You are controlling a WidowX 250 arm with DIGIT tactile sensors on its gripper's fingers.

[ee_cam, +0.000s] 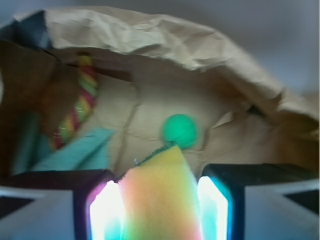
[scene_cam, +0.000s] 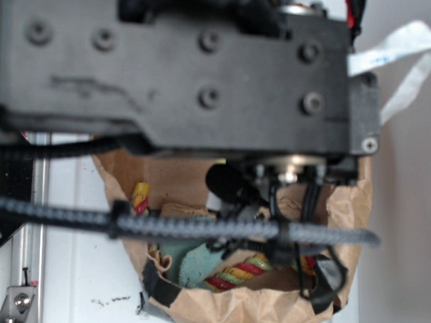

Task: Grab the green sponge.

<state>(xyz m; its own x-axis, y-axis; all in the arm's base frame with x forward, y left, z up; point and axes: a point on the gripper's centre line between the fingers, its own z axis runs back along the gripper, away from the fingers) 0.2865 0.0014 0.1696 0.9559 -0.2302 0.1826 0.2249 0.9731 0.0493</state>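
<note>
In the wrist view a small round green ball is lying on the floor of a brown paper bag [ee_cam: 150, 40], a little beyond my fingertips and apart from them. My gripper [ee_cam: 160, 187] is shut on the green sponge, a yellow wedge with a dark green edge, which fills the gap between the two glowing pads [ee_cam: 107, 210]. That wedge's tip reaches almost to the ball. In the exterior view the arm [scene_cam: 177, 67] blocks most of the bag [scene_cam: 266, 307], and the green sponge is hidden.
A teal cloth [ee_cam: 80, 152] lies at the left of the bag floor, also seen in the exterior view [scene_cam: 200, 264]. A red, yellow and green twisted rope [ee_cam: 82, 100] leans against the left wall. Crumpled bag walls surround the gripper on all sides.
</note>
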